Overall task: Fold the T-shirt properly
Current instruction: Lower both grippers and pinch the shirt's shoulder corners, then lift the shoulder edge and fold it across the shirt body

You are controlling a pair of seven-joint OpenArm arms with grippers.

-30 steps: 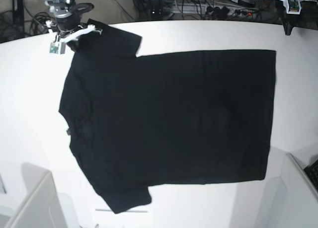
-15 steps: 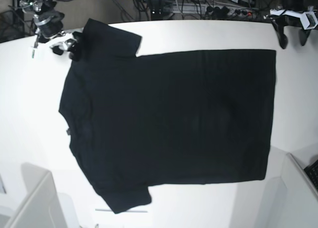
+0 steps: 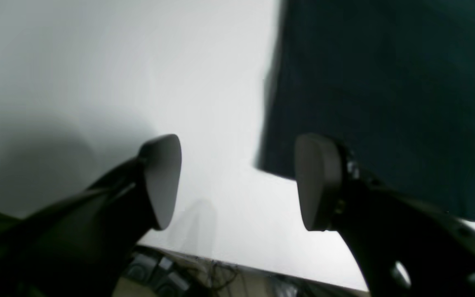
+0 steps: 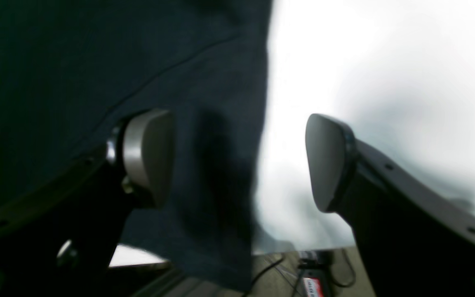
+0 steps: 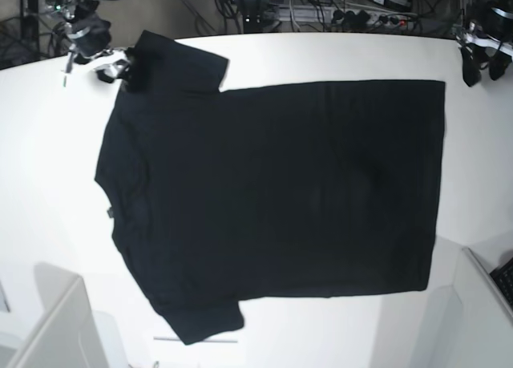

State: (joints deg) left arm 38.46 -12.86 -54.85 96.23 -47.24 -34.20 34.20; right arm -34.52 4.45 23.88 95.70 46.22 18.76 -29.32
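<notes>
The T-shirt [image 5: 272, 192] lies spread flat and plain side up on the white table [image 5: 48, 184], filling the middle of the base view, with its neck toward the left edge of the frame, its hem at the right, one sleeve at the upper left and the other at the lower left; no fold has been made in it yet.

The right gripper [image 5: 112, 66], at the upper left of the base view, hung closed in the air by the upper sleeve's edge a second ago; half a second ago it had backed off to the left of it, and it now stands just beside that sleeve's edge again. Its wrist view shows the fingers [image 4: 149, 154] spread wide with nothing between them, the sleeve's edge running between the two pads.

The left gripper [image 5: 478, 70], at the upper right of the base view, has swung from a raised pose above the table edge down toward the hem corner; its wrist view shows its fingers [image 3: 161, 177] also spread apart and empty, the dark hem corner lying just beyond the right pad and bare table under the left.

The cloth has not shifted across the three base pictures. My judgement is that both arms are lining up on the upper edge of the shirt, sleeve and hem corner, to pinch it and carry that side over; the grasp is still to come.
</notes>
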